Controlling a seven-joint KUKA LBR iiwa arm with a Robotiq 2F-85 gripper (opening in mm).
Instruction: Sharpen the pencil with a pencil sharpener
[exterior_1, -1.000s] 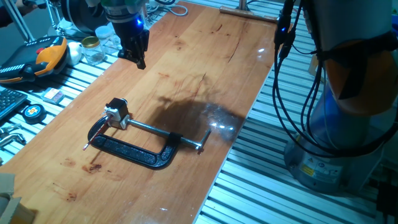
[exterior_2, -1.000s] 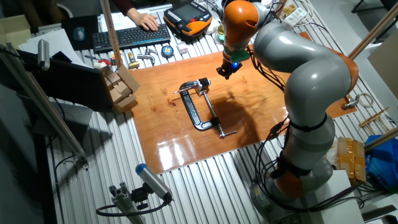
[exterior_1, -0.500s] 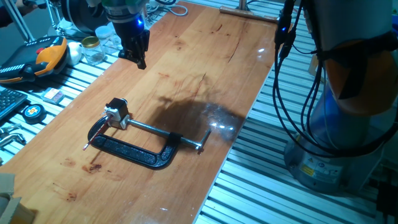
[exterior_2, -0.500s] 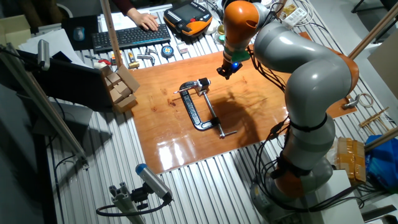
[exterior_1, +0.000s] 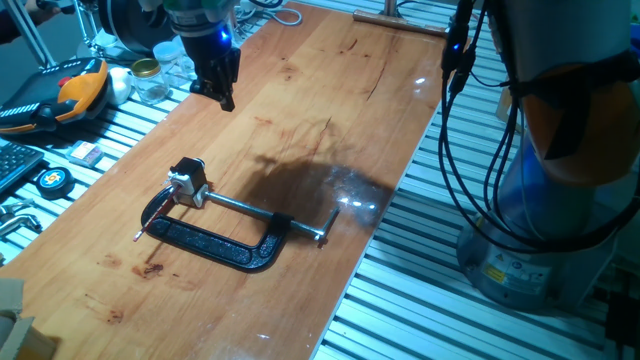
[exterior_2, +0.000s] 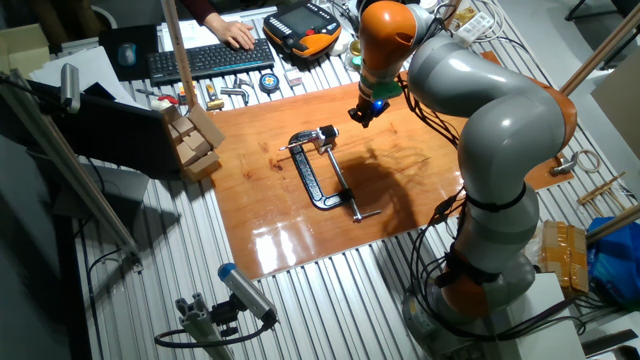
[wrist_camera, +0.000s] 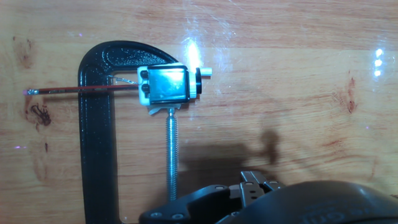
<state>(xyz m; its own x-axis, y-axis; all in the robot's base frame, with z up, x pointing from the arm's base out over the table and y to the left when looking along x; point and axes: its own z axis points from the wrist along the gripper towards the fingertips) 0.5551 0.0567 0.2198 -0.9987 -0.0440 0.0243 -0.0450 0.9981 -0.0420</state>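
Note:
The pencil sharpener (wrist_camera: 168, 85), a small block that is black on top and silver below, sits clamped in the jaw of a black C-clamp (wrist_camera: 99, 155) lying flat on the wooden table. The thin dark pencil (wrist_camera: 81, 91) lies level with one end in the sharpener and its pale tip pointing away. The other views show the same sharpener (exterior_1: 188, 180) (exterior_2: 327, 135), pencil (exterior_1: 150, 222) (exterior_2: 292, 147) and clamp (exterior_1: 215, 243) (exterior_2: 318, 185). My gripper (exterior_1: 227, 98) (exterior_2: 359, 117) hangs above the table, well clear of the sharpener. Its fingers look shut with nothing in them.
The clamp's silver screw rod (exterior_1: 265, 213) ends in a crossbar near the table's edge. An orange teach pendant (exterior_1: 70, 90), glass jars (exterior_1: 150, 80) and a tape measure (exterior_1: 52, 180) lie off the board. A keyboard (exterior_2: 205, 60) and wooden blocks (exterior_2: 195, 140) sit beside it.

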